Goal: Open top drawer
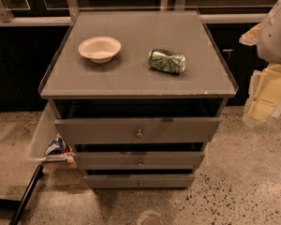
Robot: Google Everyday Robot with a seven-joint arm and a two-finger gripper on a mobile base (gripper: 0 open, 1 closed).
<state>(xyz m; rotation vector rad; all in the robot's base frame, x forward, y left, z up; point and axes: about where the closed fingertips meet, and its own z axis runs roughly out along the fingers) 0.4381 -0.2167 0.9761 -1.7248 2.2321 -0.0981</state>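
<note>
The top drawer (137,130) is the tallest grey front panel of the grey cabinet, with a small round metal knob (139,134) at its centre. It stands out from the cabinet, with a dark gap between its top edge and the cabinet top. My gripper (264,97) is at the right edge of the view, pale yellow below the white arm (276,29). It is well to the right of the cabinet, apart from the drawer and its knob.
Two shorter grey drawers, the middle one (138,160) and the bottom one (139,180), sit below. A white bowl (99,48) and a green can (166,61) on its side lie on the cabinet top (131,78). A clear bin (40,135) with snack bags and a black pole (25,193) are at the left.
</note>
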